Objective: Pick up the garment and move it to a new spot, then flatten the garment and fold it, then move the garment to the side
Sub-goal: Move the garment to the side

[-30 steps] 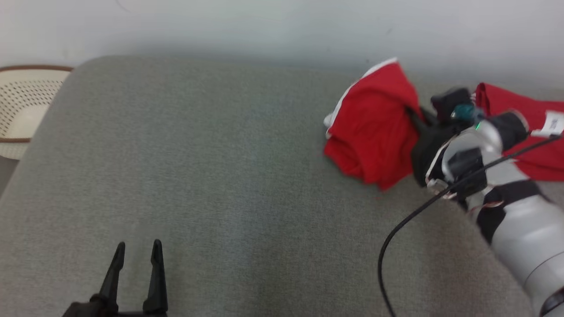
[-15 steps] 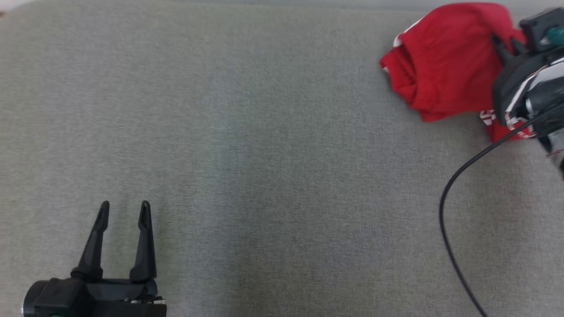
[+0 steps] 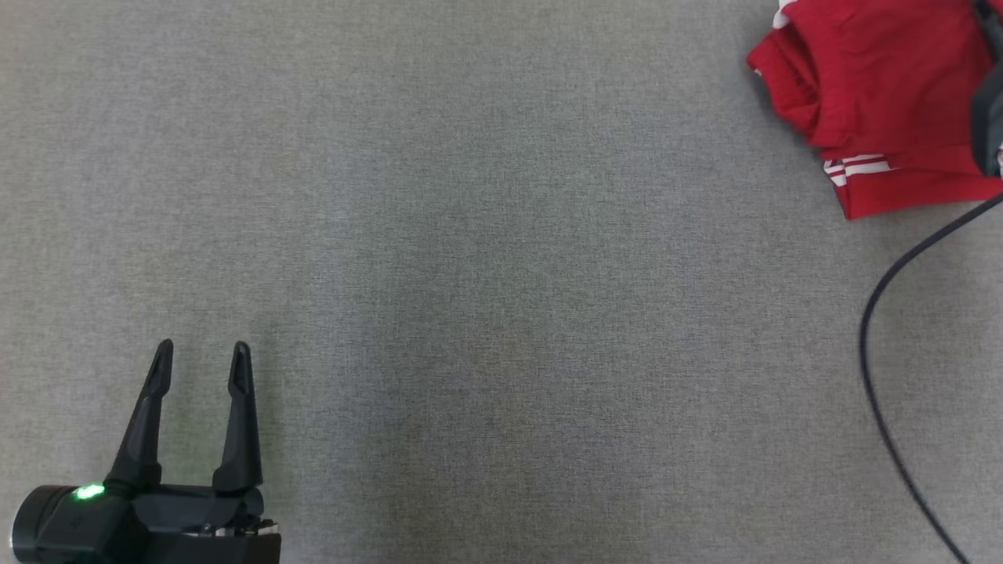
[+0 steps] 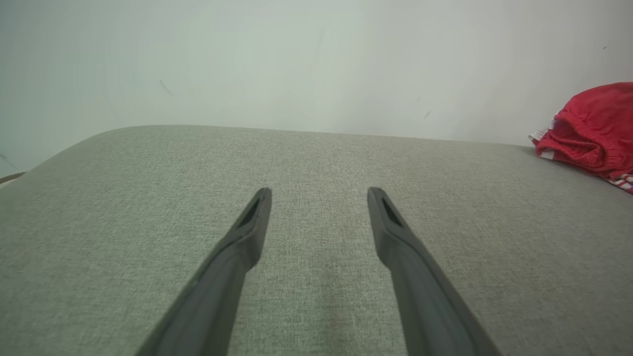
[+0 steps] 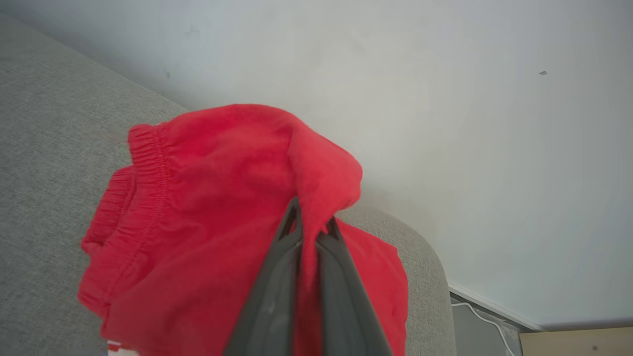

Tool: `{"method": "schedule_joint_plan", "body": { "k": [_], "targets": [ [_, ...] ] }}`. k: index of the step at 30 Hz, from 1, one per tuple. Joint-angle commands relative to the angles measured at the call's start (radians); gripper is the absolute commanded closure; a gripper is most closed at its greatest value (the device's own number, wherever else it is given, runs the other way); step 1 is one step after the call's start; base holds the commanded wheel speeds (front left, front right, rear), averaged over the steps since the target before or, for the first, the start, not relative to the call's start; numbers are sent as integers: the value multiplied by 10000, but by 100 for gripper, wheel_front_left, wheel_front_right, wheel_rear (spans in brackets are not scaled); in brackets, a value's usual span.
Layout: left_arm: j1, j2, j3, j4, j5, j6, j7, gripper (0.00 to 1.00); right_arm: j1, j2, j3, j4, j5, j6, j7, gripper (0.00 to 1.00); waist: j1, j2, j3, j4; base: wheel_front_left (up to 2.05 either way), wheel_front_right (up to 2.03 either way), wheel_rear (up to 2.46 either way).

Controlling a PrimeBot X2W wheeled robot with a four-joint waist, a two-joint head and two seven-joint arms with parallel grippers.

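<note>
The right gripper (image 5: pixel 312 218) is clamped on a fold of the red garment (image 3: pixel 885 86) at the far right of the cushion (image 3: pixel 470 258), and the striped hem (image 3: pixel 862 167) has newly unrolled into sight (the camera also tilted down), and the garment has been carried to the right; the left gripper (image 3: pixel 201 348) idles, fingers spread.

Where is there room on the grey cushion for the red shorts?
The wide middle of the cushion is bare, between the left jaws and the black cable. The far right corner is crowded: the shorts bunch there, pinched in the right jaws.
</note>
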Motion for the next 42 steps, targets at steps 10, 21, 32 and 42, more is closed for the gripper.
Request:
{"method": "schedule_joint_plan", "body": {
  "k": [10,21,32,42],
  "targets": [
    [158,182,165,-288,102,-37,-37,0,-363,-1093,518,-634,850,-2,535,100,-1,-2,66,-105,0,0,0],
    [122,197,129,-245,88,-57,-37,0,-616,-1489,810,-608,1158,-2,943,100,-1,-2,156,-46,0,0,0],
    [60,153,142,-138,-1,3,-37,0,-478,-1538,941,77,1333,-2,1200,0,-1,-2,188,24,0,0,0],
    [169,103,226,118,-136,38,-37,0,-777,-1134,538,568,1532,-2,97,0,-1,-2,-203,-66,0,0,0]
  ]
}}
